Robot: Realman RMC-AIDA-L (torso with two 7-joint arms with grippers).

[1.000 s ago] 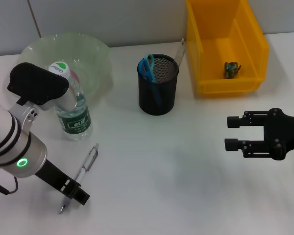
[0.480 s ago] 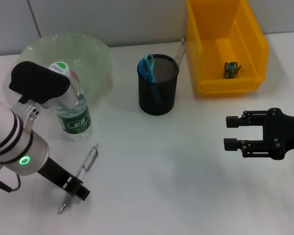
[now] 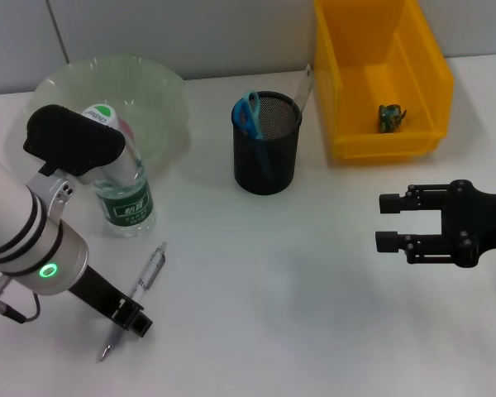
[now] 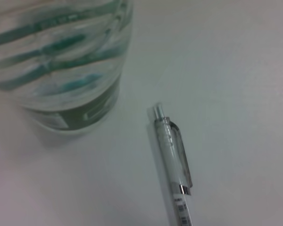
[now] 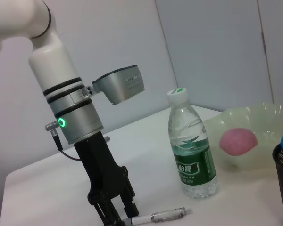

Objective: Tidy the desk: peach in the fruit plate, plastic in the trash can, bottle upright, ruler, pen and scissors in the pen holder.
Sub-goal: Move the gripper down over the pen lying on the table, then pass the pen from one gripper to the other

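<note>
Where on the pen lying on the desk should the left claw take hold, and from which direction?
Probably the pen's middle barrel, from straight above, fingers straddling it crosswise. It lies flat on the desk, slim, and running diagonally, so only a top-down pinch gets fingers on both sides. The left claw is low over its middle; the clip end points towards the upright bottle but lies apart from it.
</note>
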